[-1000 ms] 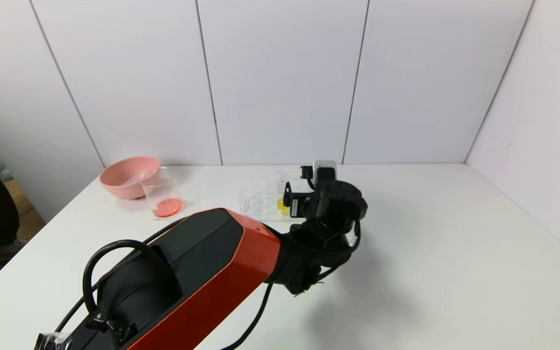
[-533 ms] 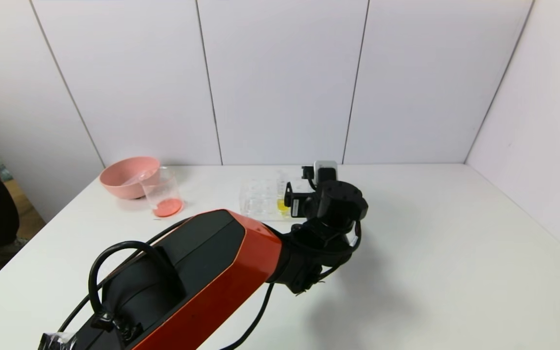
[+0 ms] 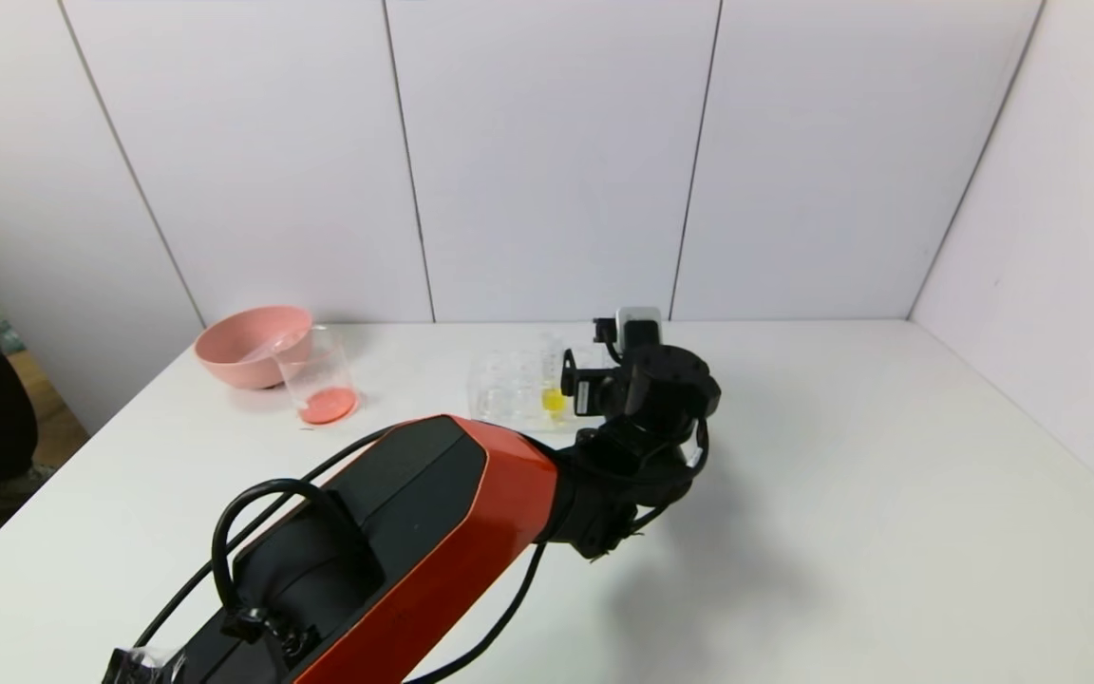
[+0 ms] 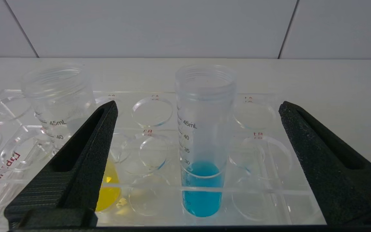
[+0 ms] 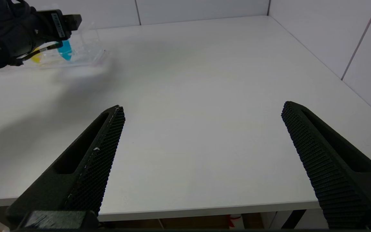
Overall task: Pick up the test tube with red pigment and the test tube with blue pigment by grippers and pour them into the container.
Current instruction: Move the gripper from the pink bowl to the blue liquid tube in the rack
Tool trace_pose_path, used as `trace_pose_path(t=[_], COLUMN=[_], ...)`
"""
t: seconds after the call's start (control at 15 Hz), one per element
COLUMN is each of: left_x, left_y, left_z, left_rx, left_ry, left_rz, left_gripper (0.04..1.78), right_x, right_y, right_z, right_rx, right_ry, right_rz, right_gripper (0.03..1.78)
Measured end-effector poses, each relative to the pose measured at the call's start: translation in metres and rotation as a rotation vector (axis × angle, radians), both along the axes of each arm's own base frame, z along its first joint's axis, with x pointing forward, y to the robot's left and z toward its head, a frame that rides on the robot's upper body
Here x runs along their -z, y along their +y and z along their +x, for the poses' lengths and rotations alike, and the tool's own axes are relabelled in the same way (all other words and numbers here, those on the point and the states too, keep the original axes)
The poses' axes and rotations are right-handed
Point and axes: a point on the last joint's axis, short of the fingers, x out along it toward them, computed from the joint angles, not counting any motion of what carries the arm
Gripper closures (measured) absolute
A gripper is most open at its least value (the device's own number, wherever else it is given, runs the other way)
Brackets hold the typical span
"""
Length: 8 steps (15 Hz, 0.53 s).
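At the far middle of the white table I have the left gripper level with the clear tube rack, its two black fingers spread wide with nothing between their pads. Through the left wrist camera the test tube with blue pigment stands upright in a hole of the rack, in the gap between the fingers and touching neither; its blue liquid fills roughly the lower half. One finger partly covers the yellow-liquid tube, which stands in the same rack beside the blue one, and past it I see the threaded mouth of that same tube.

From the head camera the orange-red and black left arm reaches across the table to the rack, and its wrist hides the blue tube. Well off to the left, near the back wall, the container stands upright with a thin orange-red layer at its bottom, just in front of the pink bowl. I cannot pick out the red tube anywhere.

My right gripper hangs low over the near edge of the table, well apart from the rack, fingers wide and holding nothing.
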Motion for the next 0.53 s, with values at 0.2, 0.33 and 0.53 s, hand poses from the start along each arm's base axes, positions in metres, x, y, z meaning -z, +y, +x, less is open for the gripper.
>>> trace_pose_path(t=[0.2,0.33,0.53], left_x=[0.002,0.0051,0.0086], left_y=[-0.0051,-0.0071,-0.0092], left_z=[0.0057,0.0077,0.0095], left_rx=[-0.002,-0.002,-0.001], left_ry=[-0.017,-0.021,-0.02], left_rz=[-0.009,-0.011,-0.01], left_gripper=[0.06,0.06,0.06], right_x=[0.0,0.0,0.0], right_y=[0.0,0.0,0.0], right_z=[0.0,0.0,0.0], right_rx=[0.0,0.0,0.0], right_ry=[0.0,0.0,0.0], right_rz=[0.0,0.0,0.0], right_gripper=[0.04,0.04,0.04])
